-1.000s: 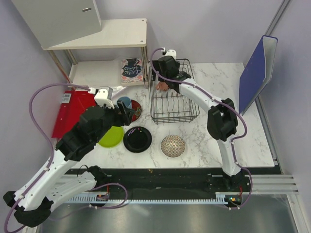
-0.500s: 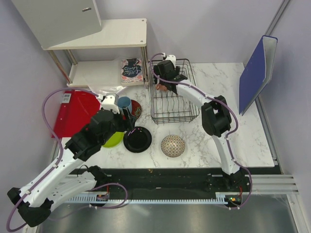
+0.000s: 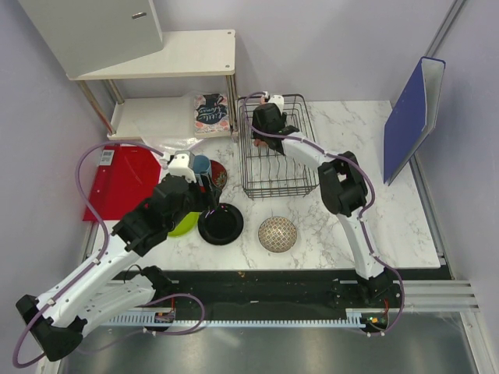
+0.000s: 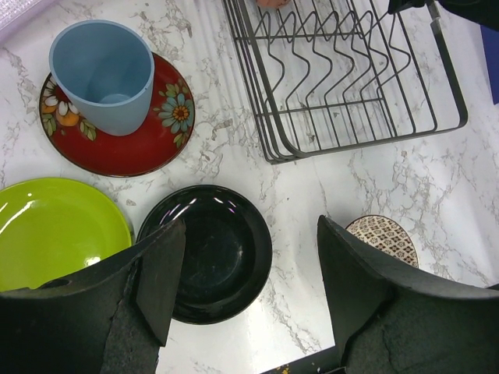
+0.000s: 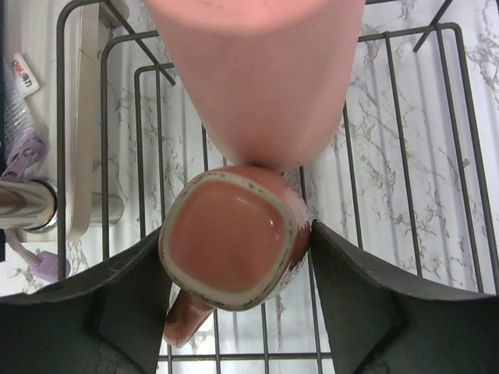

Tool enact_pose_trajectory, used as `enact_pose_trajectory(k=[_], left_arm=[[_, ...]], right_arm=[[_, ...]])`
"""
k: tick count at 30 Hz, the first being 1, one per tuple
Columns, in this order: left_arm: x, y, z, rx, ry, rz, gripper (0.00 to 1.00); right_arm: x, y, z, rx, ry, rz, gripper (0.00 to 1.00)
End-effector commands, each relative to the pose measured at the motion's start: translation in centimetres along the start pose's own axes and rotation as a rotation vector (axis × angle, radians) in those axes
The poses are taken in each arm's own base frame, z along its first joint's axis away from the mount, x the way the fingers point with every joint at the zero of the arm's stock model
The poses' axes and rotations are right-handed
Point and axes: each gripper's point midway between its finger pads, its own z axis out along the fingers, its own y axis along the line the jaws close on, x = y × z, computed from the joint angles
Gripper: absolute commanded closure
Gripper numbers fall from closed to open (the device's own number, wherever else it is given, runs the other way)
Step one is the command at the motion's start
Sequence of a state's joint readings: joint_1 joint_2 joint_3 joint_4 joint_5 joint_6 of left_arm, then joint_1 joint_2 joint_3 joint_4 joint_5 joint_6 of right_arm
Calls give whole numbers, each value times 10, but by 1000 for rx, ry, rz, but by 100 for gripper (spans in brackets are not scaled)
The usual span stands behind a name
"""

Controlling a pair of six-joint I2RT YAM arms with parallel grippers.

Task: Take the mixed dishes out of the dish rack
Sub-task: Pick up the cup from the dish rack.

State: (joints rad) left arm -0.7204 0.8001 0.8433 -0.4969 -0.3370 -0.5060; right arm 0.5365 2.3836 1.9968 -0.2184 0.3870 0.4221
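The black wire dish rack (image 3: 281,167) holds an upturned small pink handled mug (image 5: 234,238), and a tall pink cup (image 5: 257,78) leans just behind it. My right gripper (image 5: 235,234) is open in the rack's far left corner, one finger on each side of the mug and very close to it. My left gripper (image 4: 251,273) hangs open and empty over the glossy black plate (image 4: 218,249). On the counter the light-blue cup (image 4: 105,74) stands on the dark red patterned plate (image 4: 148,136). The lime-green plate (image 4: 54,230) and the patterned bowl (image 4: 386,238) lie nearby.
A white metal-legged shelf (image 3: 168,54) stands at the back left, with a floral packet (image 3: 210,113) beside its leg. A red board (image 3: 117,175) lies at the left edge and a blue folder (image 3: 413,113) leans at the right.
My right gripper has dropped deeper into the rack's far left corner, over the pink mug. My left arm has come lower beside the blue cup.
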Motion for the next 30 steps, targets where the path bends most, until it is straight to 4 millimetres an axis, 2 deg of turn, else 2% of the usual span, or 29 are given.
enact_pose_trajectory(k=[1,8,9,10,14,16,17,19,20,21,23,24,28,30], left_arm=[[-7,-6,3,15,-32,-47,25],[-6,-6,3,12,-34,-47,26],[-7,-6,3,12,-34,-47,26],[-7,-5,3,11,-34,-47,26],[-4,-4,3,7,-31,-48,26],[-4,-3,3,5,-31,-48,26],[-3,-2,3,-1,-33,-46,26],[-6,-1,3,-8,-42,-43,26],[-7,1,3,-19,-48,-42,26],[-8,1,3,-20,-52,-39,28],[-13,0,3,-18,-65,-41,30],[-13,-1,3,-16,-66,-43,30],[-18,-2,3,-12,-85,-53,30],[-21,-5,3,-2,-93,-62,30]], right_arm=[[-25,0,-12,-5,-77,10,36],[-26,-6,-23,-3,-84,-10,61],[-33,-7,-28,-4,-98,-3,64],[-35,-7,-31,-4,-105,-3,69],[-44,-11,-42,4,-123,-8,79],[-58,-11,-53,-3,-150,3,86],[-56,-13,-57,-9,-149,2,88],[-81,-4,-78,-68,-202,26,91],[-83,-4,-83,-78,-207,29,91],[-98,0,-99,-105,-233,42,92],[-106,0,-113,-121,-247,53,98],[-121,0,-130,-142,-274,68,100],[-139,7,-171,-245,-306,115,100],[-146,1,-195,-268,-328,151,100]])
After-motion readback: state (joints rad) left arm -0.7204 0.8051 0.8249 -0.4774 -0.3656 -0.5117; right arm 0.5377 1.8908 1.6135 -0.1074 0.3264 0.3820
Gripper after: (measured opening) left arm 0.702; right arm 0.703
